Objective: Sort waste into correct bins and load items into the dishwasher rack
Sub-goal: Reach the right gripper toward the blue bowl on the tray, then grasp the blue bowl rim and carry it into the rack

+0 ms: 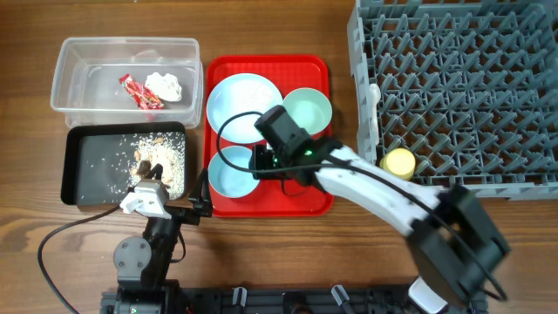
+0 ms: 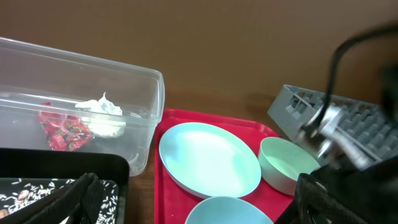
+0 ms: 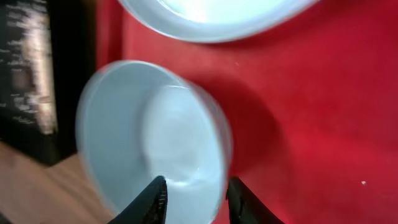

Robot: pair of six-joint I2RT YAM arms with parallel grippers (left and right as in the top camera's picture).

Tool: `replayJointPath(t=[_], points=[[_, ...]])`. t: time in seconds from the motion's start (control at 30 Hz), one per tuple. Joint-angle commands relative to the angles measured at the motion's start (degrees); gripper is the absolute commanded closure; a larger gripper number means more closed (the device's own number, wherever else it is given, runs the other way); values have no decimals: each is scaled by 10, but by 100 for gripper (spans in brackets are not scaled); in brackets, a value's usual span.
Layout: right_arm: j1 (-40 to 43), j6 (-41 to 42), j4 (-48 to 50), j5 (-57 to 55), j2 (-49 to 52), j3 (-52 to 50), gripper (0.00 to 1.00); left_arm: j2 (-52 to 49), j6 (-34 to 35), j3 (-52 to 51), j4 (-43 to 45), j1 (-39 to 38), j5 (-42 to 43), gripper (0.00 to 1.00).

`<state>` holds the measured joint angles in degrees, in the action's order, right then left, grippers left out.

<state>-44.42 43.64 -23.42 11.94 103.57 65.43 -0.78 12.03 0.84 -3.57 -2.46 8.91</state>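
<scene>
The right wrist view is smeared: the pale blue bowl [image 3: 155,143] blurs, and the plate [image 3: 205,15] is cut off by the top edge. The left jaws sit mostly out of frame.

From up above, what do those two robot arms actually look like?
The right arm has smooth white links, black joints, a small green light and a looping black cable. The left arm is mostly black with a white block and a thin black cable. Both have dark fingers.

No text, label, brand, number or sign can be read in any of the views. The red wrapper [image 2: 62,129] in the clear tub [image 2: 140,93] carries a printed pattern (too small and crinkled to make out as letters), and the dishes, trays and rack show plain surfaces.
</scene>
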Motion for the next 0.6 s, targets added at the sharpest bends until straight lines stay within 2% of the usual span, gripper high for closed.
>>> replayJointPath(t=[0.0, 0.03, 0.07, 0.17, 0.27, 0.33, 0.37, 0.4, 0.57], points=[[-1, 43, 4, -5, 43, 5, 69, 6, -12, -5, 2, 4, 5, 0], [-1, 43, 4, -5, 47, 5, 71, 6, -12, -5, 2, 4, 5, 0], [-1, 43, 0, -5, 49, 5, 83, 6, -12, -5, 2, 4, 5, 0], [0, 41, -2, -3, 45, 5, 89, 6, -12, -5, 2, 4, 5, 0], [0, 29, -4, -3, 28, 5, 91, 6, -12, -5, 2, 4, 5, 0], [0, 13, -7, -9, 9, 5, 87, 6, -12, -5, 2, 4, 5, 0], [0, 8, -12, -16, -3, 5, 89, 6, -12, -5, 2, 4, 5, 0], [0, 4, -17, -22, -12, 5, 96, 6, -12, -5, 2, 4, 5, 0], [0, -2, -96, -103, -84, 5, 96, 6, -12, -5, 2, 4, 5, 0]])
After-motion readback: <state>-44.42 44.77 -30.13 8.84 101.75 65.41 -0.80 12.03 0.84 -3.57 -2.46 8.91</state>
